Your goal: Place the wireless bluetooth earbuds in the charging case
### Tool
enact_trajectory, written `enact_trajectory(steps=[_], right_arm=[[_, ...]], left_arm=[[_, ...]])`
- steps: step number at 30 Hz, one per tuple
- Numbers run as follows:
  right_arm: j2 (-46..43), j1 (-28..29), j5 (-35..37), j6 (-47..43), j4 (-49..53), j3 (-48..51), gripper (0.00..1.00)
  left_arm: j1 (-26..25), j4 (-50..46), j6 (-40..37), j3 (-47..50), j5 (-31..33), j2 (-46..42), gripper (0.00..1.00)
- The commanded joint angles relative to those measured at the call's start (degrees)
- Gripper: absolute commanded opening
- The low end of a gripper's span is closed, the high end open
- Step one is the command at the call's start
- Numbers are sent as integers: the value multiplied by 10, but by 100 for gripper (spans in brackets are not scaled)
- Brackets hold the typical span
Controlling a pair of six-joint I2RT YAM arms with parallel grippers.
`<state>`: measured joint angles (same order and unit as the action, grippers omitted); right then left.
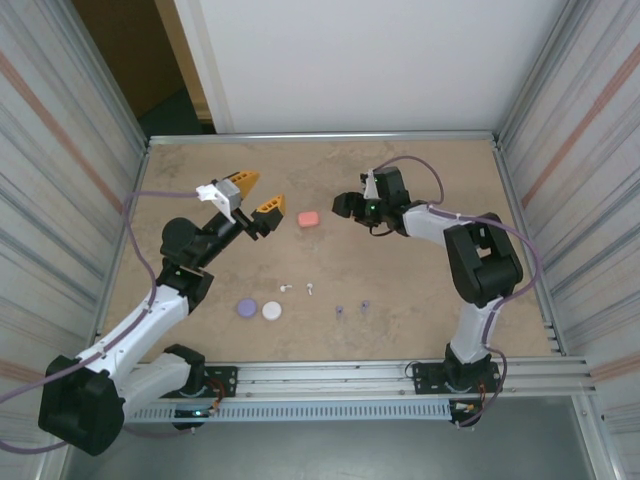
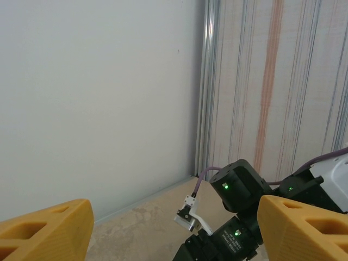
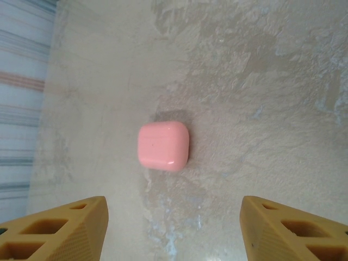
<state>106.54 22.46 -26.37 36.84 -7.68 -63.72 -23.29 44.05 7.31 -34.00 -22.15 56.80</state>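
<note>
I've got the left gripper (image 1: 254, 196) raised over the left half of the table (image 1: 430, 180), jaws wide and nothing in them. Its wrist cam looks across at the right arm's wrist (image 2: 239, 190) and the white back wall (image 2: 98, 98). The right gripper (image 1: 346, 206) is low over the far middle, jaws also wide and empty. The pink case (image 1: 308, 218) lies flat on the table between the two grippers, nearer the right one. On the right wrist cam the case (image 3: 163, 145) sits ahead of the yellow fingers (image 3: 60, 228), lined up with the gap and touching neither; the lid looks shut. The white earbuds (image 1: 285, 287) lie loose mid-table, the two close together but apart. The purple earbuds (image 1: 340, 310) lie loose just to their right, a bit nearer the arm bases. Left of the white pair, a purple puck (image 1: 246, 309) and a white puck (image 1: 272, 311) sit side by side, just about touching. I can't tell from here whether those are cases.
</note>
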Motion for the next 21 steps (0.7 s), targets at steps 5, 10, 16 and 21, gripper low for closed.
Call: enact_trajectory(steps=[5, 10, 16, 21], right_arm=[[-79, -2, 31, -40, 34, 36, 66], [-117, 0, 40, -53, 47, 54, 67], [-157, 9, 39, -74, 54, 76, 67], [-199, 21, 40, -99, 51, 100, 67]], left_arm=[[3, 8, 4, 5, 11, -16, 79], [3, 7, 11, 3, 16, -16, 79], [3, -25, 24, -9, 45, -17, 79], [7, -96, 58, -25, 127, -23, 81]])
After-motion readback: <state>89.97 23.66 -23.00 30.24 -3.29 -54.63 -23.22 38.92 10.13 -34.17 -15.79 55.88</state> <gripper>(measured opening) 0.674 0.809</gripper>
